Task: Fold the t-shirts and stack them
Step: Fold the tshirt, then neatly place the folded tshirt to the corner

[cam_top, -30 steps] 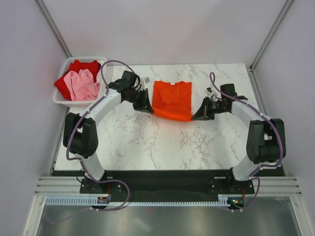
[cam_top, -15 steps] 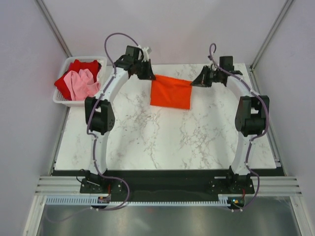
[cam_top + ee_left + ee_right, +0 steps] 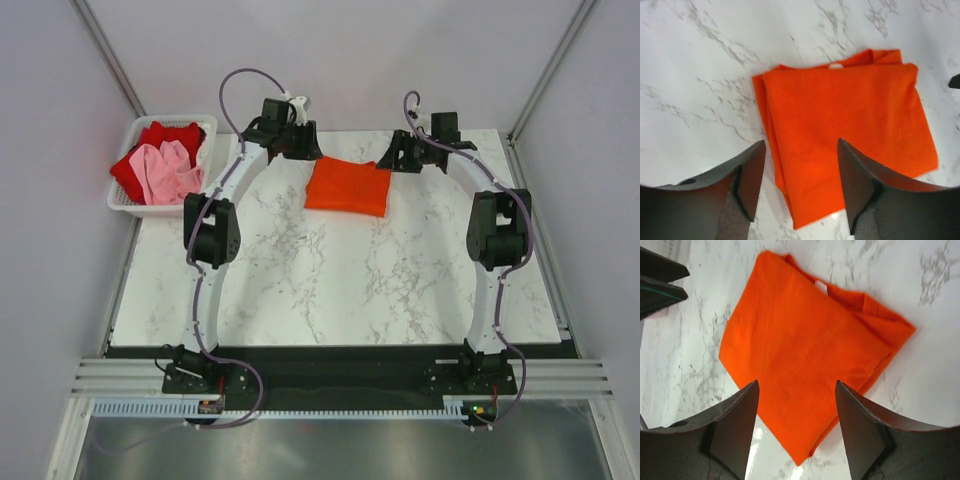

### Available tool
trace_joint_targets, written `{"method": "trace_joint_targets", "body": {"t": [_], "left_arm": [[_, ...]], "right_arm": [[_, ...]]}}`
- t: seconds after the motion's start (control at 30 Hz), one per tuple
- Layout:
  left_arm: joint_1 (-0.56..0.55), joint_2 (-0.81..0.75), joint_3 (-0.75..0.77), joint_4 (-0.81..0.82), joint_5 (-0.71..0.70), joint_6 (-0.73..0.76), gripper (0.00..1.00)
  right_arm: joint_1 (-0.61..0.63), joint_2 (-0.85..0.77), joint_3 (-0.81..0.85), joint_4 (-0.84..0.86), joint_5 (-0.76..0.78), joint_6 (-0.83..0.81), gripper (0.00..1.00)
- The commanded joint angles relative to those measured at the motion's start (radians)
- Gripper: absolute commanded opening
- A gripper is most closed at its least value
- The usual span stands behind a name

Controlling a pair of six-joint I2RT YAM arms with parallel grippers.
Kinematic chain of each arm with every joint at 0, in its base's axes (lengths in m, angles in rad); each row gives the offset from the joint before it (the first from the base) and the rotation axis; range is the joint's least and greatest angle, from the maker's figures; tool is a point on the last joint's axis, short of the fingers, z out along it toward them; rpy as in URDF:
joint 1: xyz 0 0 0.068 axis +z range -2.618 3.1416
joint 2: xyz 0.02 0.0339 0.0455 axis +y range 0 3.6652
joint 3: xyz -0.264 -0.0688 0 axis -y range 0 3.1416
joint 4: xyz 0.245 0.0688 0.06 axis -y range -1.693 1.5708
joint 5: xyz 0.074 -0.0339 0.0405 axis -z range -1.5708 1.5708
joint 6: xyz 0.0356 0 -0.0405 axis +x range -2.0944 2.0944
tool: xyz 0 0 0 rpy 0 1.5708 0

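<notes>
Top external: folded orange-red t-shirt (image 3: 348,186) flat on marble table (image 3: 330,280); left gripper (image 3: 800,145), right gripper (image 3: 796,385) above it, jaws apart, empty.

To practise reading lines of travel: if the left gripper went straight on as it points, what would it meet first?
Probably the orange-red t-shirt, near its side edge; the left gripper points down at it.

I see white links, black joints and purple cables (image 3: 250,70) on both arms (image 3: 235,170); left gripper (image 3: 801,142) and right gripper (image 3: 797,382) are matte black.
</notes>
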Motion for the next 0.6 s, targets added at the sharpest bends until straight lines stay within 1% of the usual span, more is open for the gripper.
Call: {"method": "trace_joint_targets", "body": {"t": [0.0,0.03,0.1,0.13,0.2,0.27,0.4,0.57], "left_arm": [[0.012,-0.151,-0.102,-0.006,0.174,0.027,0.55],[0.021,-0.168,-0.169,-0.006,0.331,0.038,0.48],[0.026,-0.174,-0.209,-0.016,0.464,0.038,0.36],[0.029,-0.171,-0.237,-0.024,0.512,0.006,0.35],[0.029,-0.176,-0.289,-0.013,0.530,-0.028,0.35],[0.029,-0.156,-0.300,-0.001,0.570,-0.029,0.34],[0.027,-0.089,-0.272,0.010,0.563,-0.023,0.33],[0.023,-0.041,-0.271,0.004,0.560,-0.006,0.32]], "right_arm": [[-0.011,-0.101,-0.107,-0.067,0.022,-0.102,0.70],[-0.014,-0.107,-0.130,-0.077,0.023,-0.104,0.70],[-0.019,-0.110,-0.187,-0.077,0.028,-0.105,0.70],[-0.020,-0.111,-0.207,-0.076,0.025,-0.109,0.70],[-0.019,-0.104,-0.214,-0.074,0.025,-0.112,0.70],[-0.019,-0.088,-0.204,-0.076,0.016,-0.104,0.70],[-0.017,-0.015,-0.150,-0.067,0.005,-0.073,0.70],[-0.014,0.040,-0.129,-0.050,-0.027,-0.024,0.70]]}}
